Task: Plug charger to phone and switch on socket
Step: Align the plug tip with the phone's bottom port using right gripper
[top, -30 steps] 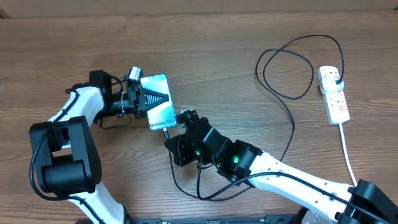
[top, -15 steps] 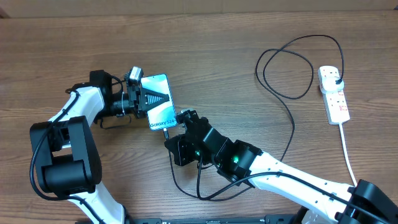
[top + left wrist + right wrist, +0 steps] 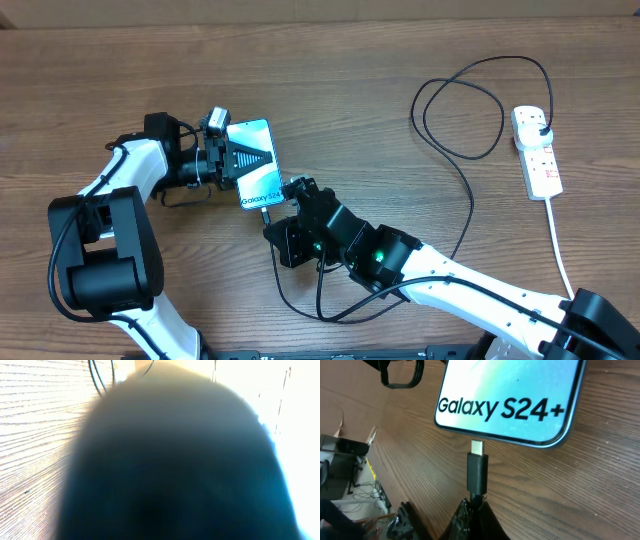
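The phone [image 3: 262, 182] is held above the wooden table with its screen lit; the right wrist view shows it [image 3: 510, 395] reading "Galaxy S24+". My left gripper [image 3: 243, 157] is shut on the phone's upper half. In the left wrist view a dark blur fills the frame and hides the jaws. My right gripper [image 3: 290, 192] is shut on the charger's cable just behind its small plug tip [image 3: 478, 467]. The metal end sits right at the phone's bottom edge, roughly at its middle. The charger cable [image 3: 470, 190] loops across to its black plug [image 3: 541, 124], seated in the white socket [image 3: 537, 152] at far right.
The socket's white cord [image 3: 560, 245] runs down the right side toward the front edge. A loop of my left arm's black cable hangs left of the phone. Slack black cable [image 3: 300, 300] hangs under my right arm. Off-table clutter [image 3: 350, 460] shows at the left.
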Controlling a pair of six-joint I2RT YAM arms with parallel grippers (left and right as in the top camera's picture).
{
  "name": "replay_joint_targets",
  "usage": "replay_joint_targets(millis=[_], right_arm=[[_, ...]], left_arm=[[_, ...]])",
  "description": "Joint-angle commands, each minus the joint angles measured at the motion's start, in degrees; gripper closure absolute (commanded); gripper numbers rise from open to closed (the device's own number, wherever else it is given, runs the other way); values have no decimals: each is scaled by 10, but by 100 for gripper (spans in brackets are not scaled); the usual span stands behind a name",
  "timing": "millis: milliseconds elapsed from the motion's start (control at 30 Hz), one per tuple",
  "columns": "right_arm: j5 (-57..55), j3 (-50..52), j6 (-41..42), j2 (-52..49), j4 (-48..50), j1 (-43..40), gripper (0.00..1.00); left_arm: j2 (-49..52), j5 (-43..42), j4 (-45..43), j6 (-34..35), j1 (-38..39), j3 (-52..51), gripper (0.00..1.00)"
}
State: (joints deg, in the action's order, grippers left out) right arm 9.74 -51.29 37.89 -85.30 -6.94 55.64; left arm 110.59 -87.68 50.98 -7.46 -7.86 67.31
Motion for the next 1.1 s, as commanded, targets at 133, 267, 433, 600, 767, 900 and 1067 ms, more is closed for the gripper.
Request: replay_joint_targets(millis=[133,267,433,600,767,900,1067], right_arm=[[6,3,3,-1,5,2,96],[1,3,14,-1,4,2,96],[-7,3,31,-1,5,2,96],[-16,3,37,-1,4,2,96],[-27,3,43,-1,8,2,96],[-27,3,43,-1,9,2,96],[-26,3,43,-1,17,2,96]], left_arm=[[-16,-24,-2,2,4,2,96],[-16,-24,-3,2,4,2,96],[-16,-24,-3,2,4,2,95],[-16,-24,-3,2,4,2,96],[-16,-24,-3,1,4,2,96],[-16,-23,-5,-3,4,2,96],[-16,-24,-5,-3,4,2,96]])
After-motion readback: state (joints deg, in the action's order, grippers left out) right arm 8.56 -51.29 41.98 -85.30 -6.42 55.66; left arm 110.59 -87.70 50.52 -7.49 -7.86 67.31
